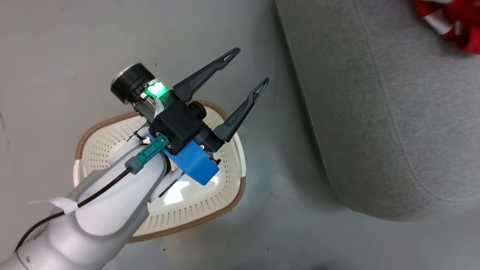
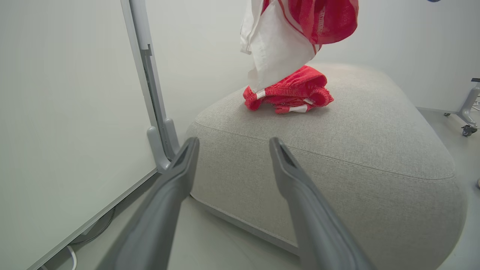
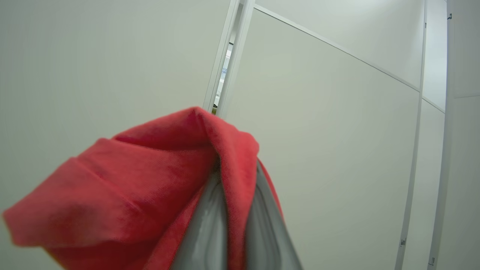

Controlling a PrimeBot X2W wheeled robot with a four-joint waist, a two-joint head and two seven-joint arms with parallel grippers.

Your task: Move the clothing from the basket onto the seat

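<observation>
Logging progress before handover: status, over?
Left gripper open over the basket; no clothing seen inside. Right gripper shut on one red garment, hanging above the seat. Other garment already on the seat. Path looks clear.

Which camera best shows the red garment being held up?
The left wrist view: the held garment hangs over the seat, white panel plain. The right wrist view gives a blurred red fold in the shut right gripper. The head view catches red-and-white cloth at its corner; which garment is unclear.
</observation>
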